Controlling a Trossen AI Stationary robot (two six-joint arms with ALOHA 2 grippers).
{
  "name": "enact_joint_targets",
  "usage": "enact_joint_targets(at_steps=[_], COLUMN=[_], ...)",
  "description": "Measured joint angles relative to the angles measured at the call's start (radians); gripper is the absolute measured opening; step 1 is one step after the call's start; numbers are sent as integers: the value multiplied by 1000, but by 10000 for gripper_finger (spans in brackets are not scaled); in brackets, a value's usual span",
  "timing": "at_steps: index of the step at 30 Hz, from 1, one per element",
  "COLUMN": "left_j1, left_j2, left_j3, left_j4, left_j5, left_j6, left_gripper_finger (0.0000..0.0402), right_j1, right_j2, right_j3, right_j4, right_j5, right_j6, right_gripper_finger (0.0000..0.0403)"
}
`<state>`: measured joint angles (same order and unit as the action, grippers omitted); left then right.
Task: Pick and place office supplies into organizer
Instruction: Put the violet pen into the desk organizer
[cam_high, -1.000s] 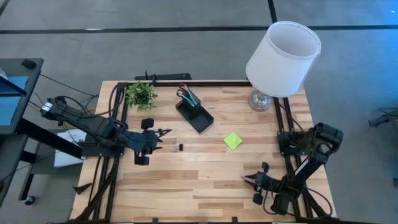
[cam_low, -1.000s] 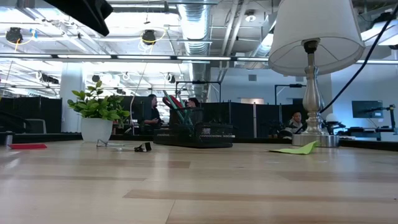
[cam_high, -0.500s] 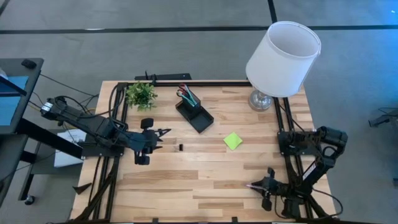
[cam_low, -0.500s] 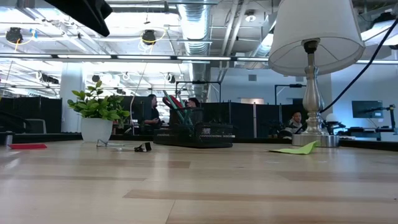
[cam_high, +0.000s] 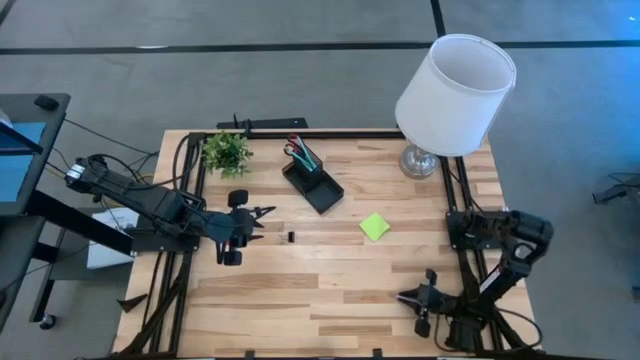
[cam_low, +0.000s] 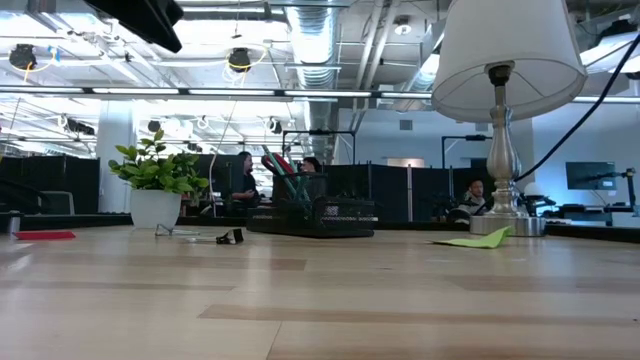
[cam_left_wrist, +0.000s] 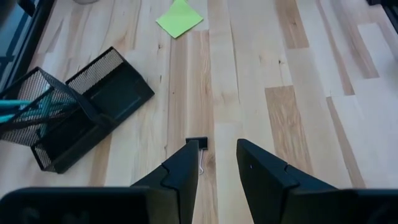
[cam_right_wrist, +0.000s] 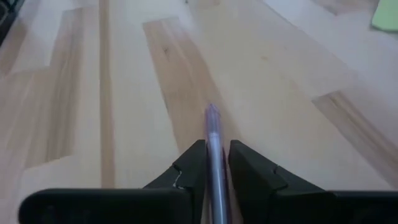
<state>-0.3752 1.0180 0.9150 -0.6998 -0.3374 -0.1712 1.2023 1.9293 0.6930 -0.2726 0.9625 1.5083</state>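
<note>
The black mesh organizer (cam_high: 312, 176) stands at the table's far middle with pens in its cup section (cam_left_wrist: 28, 109). A lime-green sticky-note pad (cam_high: 375, 226) lies flat to its right. A small black binder clip (cam_left_wrist: 198, 144) lies on the wood just ahead of my left gripper (cam_left_wrist: 214, 155), which hovers open above it (cam_high: 262, 215). Near the front right edge, my right gripper (cam_high: 403, 297) is shut on a thin pale pen (cam_right_wrist: 213, 134). My right gripper pinches the pen's shaft (cam_right_wrist: 214, 155) between its two fingers. The pen lies along the fingers, and its end (cam_right_wrist: 211, 112) sticks out past their tips. The fingers slant down toward the table's left. Whether the pen rests on the wood, I cannot tell.
A white-shaded lamp (cam_high: 455, 95) stands at the far right corner and a small potted plant (cam_high: 227, 152) at the far left. Bare wood stretches between the two grippers. People sit in the room beyond the table (cam_low: 243, 180).
My right gripper has sunk a little and shifted toward the table's near edge, still pointing left.
</note>
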Motion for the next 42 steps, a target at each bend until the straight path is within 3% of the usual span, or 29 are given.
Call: enact_joint_targets(at_steps=[6,15,25,30,36,42], left_j1=[0,0,0,0,0,0], left_j2=[0,0,0,0,0,0], left_j3=[0,0,0,0,0,0], left_j4=[2,3,3,2,-4,-18], left_j5=[0,0,-1,-1,0,4], left_j6=[34,104,131,141,141,135], left_gripper_finger=[107,107,107,107,107,107], right_j1=[-56,-186,-501,-597,-647,-637], right_j2=[0,9,14,14,13,11], right_j3=[-2,-8,-13,-12,-10,-9], right_j4=[37,75,375,570,607,610], right_j5=[1,46,38,-10,-86,-86], right_j6=[-44,-122,-443,-595,-635,-644], right_gripper_finger=[27,48,33,54,64,66])
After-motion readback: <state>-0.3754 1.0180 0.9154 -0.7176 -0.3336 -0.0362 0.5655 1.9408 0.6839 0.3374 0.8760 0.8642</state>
